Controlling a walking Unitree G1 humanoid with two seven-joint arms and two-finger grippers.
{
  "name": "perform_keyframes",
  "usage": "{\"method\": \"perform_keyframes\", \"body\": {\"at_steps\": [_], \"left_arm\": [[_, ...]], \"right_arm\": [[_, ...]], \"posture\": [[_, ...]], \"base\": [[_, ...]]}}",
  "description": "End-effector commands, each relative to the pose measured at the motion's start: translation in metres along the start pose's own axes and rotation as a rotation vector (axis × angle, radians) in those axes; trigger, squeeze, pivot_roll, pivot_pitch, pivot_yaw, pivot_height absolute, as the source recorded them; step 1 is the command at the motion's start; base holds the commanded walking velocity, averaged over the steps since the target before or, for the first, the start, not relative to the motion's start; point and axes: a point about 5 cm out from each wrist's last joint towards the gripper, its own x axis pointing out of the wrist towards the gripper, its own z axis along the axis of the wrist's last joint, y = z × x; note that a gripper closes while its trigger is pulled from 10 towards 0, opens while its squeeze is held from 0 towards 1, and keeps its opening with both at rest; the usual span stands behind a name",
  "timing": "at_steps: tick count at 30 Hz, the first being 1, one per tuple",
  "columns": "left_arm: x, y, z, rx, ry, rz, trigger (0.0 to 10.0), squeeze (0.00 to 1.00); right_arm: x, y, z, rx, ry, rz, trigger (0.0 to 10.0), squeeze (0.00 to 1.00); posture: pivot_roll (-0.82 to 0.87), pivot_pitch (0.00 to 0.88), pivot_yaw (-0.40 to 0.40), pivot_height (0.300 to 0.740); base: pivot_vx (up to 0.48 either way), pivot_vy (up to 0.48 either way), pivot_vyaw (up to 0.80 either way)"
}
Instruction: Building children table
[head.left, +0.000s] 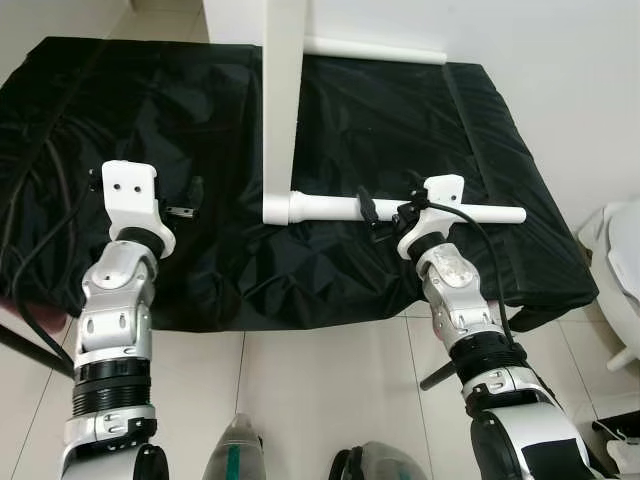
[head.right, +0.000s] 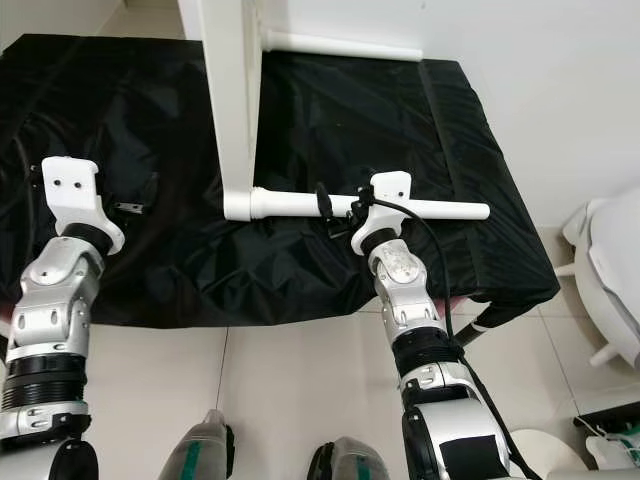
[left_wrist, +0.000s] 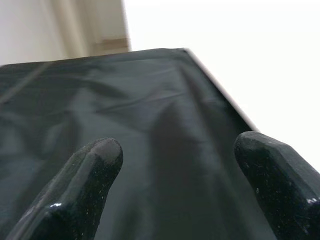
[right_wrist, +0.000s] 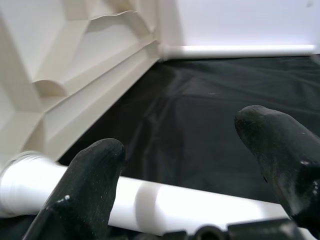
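The white tabletop (head.left: 283, 100) stands on its edge on the black cloth (head.left: 380, 120). A white round leg (head.left: 330, 208) juts from its near corner toward the right, lying along the cloth. A second leg (head.left: 375, 50) sticks out at the far corner. My right gripper (head.left: 380, 215) is at the middle of the near leg, open, with the leg (right_wrist: 190, 207) lying just under its spread fingers (right_wrist: 95, 165). My left gripper (head.left: 188, 198) hovers over bare cloth left of the tabletop, open and holding nothing; its fingers (left_wrist: 95, 165) stand wide apart.
The cloth-covered platform ends in a front edge (head.left: 300, 315) just before my arms, with tiled floor (head.left: 320, 390) below. Black cables (head.left: 40, 190) lie under the cloth at the left. A white rounded object (head.left: 615, 260) stands on the floor at the right.
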Motion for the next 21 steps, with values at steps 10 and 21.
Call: {"method": "perform_keyframes", "body": {"at_steps": [10, 21], "left_arm": [[-0.0005, 0.0034, -0.0088, -0.006, 0.034, 0.104, 10.0, 0.00], [0.0004, 0.0043, -0.0077, -0.003, 0.030, 0.118, 10.0, 0.00]], "right_arm": [[-0.0045, -0.0029, 0.0004, -0.011, -0.015, -0.024, 10.0, 0.00], [-0.0021, -0.0025, 0.0014, -0.015, -0.017, -0.021, 10.0, 0.00]], "posture": [[0.05, 0.027, -0.022, 0.740], [0.05, 0.020, -0.034, 0.740]], "base": [[0.000, -0.086, 0.00], [0.000, -0.344, 0.00]]}}
